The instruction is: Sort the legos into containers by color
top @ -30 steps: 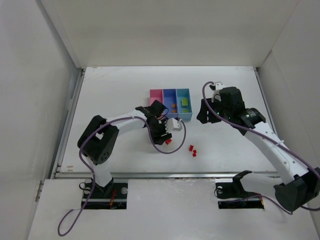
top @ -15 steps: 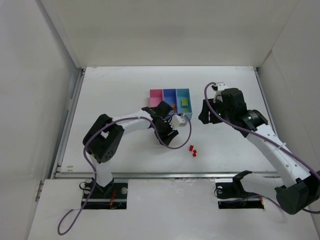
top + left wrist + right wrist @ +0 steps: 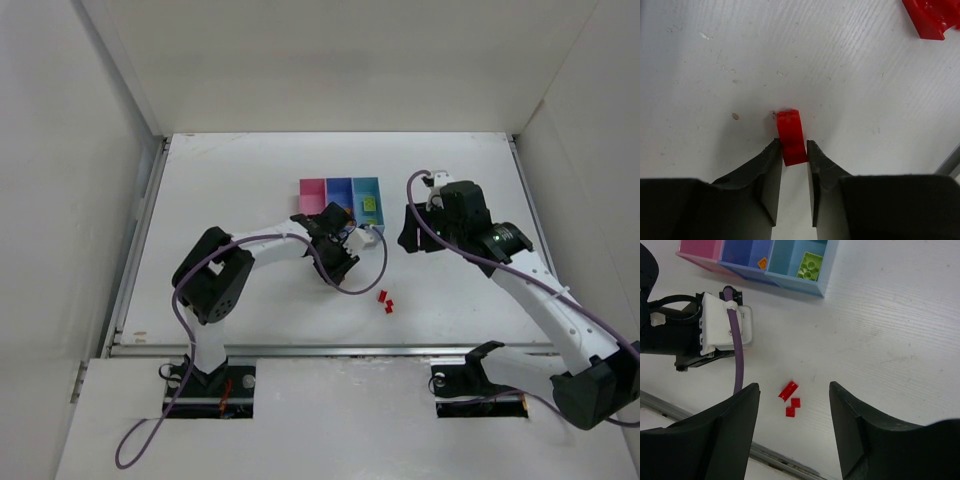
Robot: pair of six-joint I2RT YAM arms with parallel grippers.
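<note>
Clamped on a red brick (image 3: 791,135) in the left claw (image 3: 792,147), at six o'clock of the bins (image 3: 312,187), spread wide apart on the right claw (image 3: 794,390), loose red bricks (image 3: 386,300) at five o'clock of the bins

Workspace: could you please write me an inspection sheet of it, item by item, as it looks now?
Surface: white table, with a few small specks in the left wrist view.
Job's things: pink bin, nothing seen inside; blue bin holds at least one orange brick; teal bin holds a lime-green brick; three loose red bricks lie on the table.
Clutter: nothing seen.
Pincers: left pincer shut on a held red brick; right pincer open and empty, above bare table behind the loose red bricks.
Cables: left purple cable loops beside its wrist; right purple cable runs along its arm.
Surroundings: white walls; metal rail at the near edge.
</note>
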